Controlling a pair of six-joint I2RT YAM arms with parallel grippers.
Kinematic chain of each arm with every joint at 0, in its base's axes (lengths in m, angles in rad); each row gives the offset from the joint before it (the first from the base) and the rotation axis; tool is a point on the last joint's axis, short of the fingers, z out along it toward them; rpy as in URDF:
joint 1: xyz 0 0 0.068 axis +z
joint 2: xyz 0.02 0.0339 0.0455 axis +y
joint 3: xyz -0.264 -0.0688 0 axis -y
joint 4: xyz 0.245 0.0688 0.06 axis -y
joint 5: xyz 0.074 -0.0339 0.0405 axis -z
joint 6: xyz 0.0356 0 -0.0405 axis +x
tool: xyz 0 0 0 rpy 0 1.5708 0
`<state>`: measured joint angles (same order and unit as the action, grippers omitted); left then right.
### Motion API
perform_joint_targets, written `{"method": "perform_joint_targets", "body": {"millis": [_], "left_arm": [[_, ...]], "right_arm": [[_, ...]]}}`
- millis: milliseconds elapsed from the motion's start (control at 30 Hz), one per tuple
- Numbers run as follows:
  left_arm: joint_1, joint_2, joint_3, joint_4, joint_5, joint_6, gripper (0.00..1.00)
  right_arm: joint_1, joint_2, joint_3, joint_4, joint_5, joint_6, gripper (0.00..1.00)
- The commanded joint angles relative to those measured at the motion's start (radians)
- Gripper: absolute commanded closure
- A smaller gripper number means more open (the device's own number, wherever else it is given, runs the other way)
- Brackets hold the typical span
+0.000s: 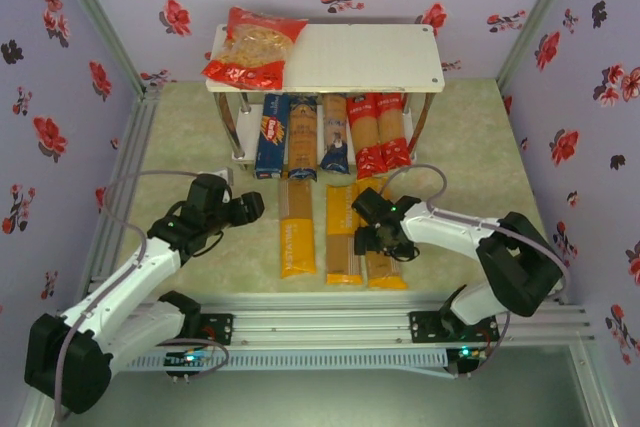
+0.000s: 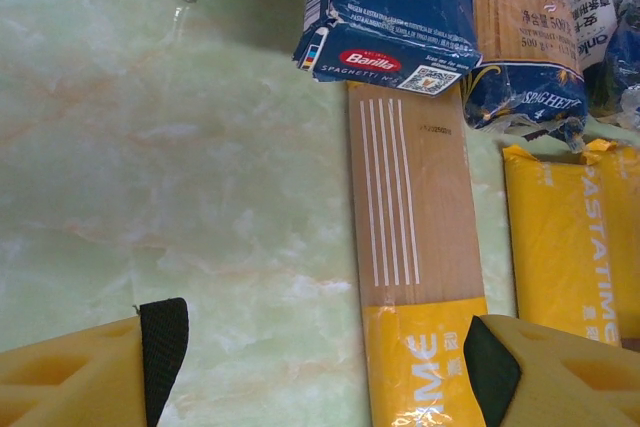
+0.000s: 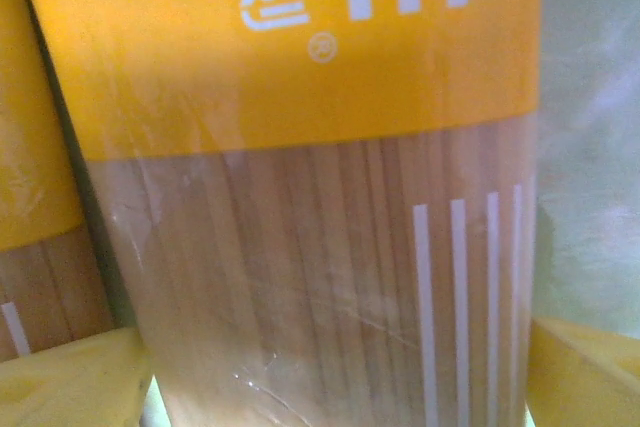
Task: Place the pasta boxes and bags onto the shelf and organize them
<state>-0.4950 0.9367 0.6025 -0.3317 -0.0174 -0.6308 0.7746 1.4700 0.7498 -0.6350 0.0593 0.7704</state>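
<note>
The left gripper (image 1: 250, 209) hovers above the bare tabletop (image 1: 180, 137), left of the packets. Its jaws are released, spread wide with nothing between them. In the left wrist view the gripper (image 2: 325, 362) looks down on the near end of the left yellow bag (image 2: 415, 247).

The shelf (image 1: 370, 52) stands at the far side. A wide red bag (image 1: 255, 47) lies on the left end of its top board. On the lower board, from the left, lie a blue box (image 1: 272, 135), a brown-and-blue pack (image 1: 303, 137), another brown-and-blue pack (image 1: 335, 132) and two red bags (image 1: 365, 132), side by side, with their near ends sticking out toward the arms.

Three yellow bags lie on the tabletop in front of the shelf, lengthwise: the left yellow bag (image 1: 297, 232), which meets the blue box end to end, the middle one (image 1: 343, 237), and the right one (image 1: 390, 272).

The right gripper (image 1: 385, 237) sits low over the right bag. In the right wrist view its fingers (image 3: 60, 387) stand against both long sides of that bag (image 3: 300, 197); whether the jaws are clenched on it cannot be told.
</note>
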Motion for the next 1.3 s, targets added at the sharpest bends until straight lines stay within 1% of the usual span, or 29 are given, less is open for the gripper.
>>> {"method": "perform_joint_targets", "body": {"millis": [0,167,267,300,400,467,567,633,700,733,800,833,900,1000,1167,1267], "left_arm": [[-0.007,0.008,-0.004,0.031,0.009,-0.009,0.22],[-0.006,0.036,-0.001,0.038,0.011,-0.001,0.21],[-0.006,0.058,-0.001,0.052,0.017,-0.001,0.21],[-0.007,0.064,-0.001,0.058,0.021,-0.001,0.21],[-0.007,0.077,0.003,0.066,0.026,0.003,0.22],[-0.006,0.083,0.005,0.067,0.027,0.009,0.21],[-0.005,0.093,0.007,0.069,0.031,0.017,0.21],[-0.005,0.099,0.008,0.074,0.032,0.018,0.21],[-0.005,0.104,0.008,0.079,0.035,0.017,0.22],[-0.005,0.106,0.008,0.08,0.036,0.019,0.21],[-0.005,0.111,0.008,0.086,0.037,0.019,0.21],[-0.005,0.112,0.007,0.087,0.037,0.021,0.21],[-0.004,0.118,0.01,0.093,0.039,0.02,0.22],[-0.004,0.13,0.016,0.099,0.043,0.023,0.22],[-0.001,0.146,0.032,0.093,0.047,0.04,0.22],[0.007,0.15,0.047,0.082,0.047,0.048,0.22]], "right_arm": [[0.008,0.02,-0.011,0.009,-0.032,-0.005,0.07],[0.008,0.067,-0.013,0.001,-0.019,0.005,0.08],[0.009,0.103,-0.012,-0.006,-0.007,0.017,0.13],[0.008,0.108,-0.014,-0.004,-0.007,0.018,0.16],[0.009,0.091,-0.019,0.002,-0.009,0.021,0.28],[0.008,0.062,-0.021,-0.003,-0.01,0.021,0.38],[0.008,0.014,-0.019,-0.025,-0.008,0.02,0.49],[0.008,-0.021,-0.019,-0.044,-0.003,0.021,0.62],[0.008,-0.063,-0.02,-0.07,0.01,0.027,0.81],[0.009,-0.086,-0.019,-0.083,0.015,0.03,0.83],[0.009,-0.133,-0.015,-0.114,0.028,0.033,0.84],[0.008,-0.159,-0.012,-0.131,0.036,0.033,0.86],[0.009,-0.207,-0.001,-0.17,0.048,0.033,0.9],[0.008,-0.281,0.022,-0.232,0.051,0.032,1.0],[0.034,-0.423,0.062,-0.345,0.032,0.024,1.0],[0.061,-0.522,0.127,-0.436,0.04,-0.001,1.0]]}}
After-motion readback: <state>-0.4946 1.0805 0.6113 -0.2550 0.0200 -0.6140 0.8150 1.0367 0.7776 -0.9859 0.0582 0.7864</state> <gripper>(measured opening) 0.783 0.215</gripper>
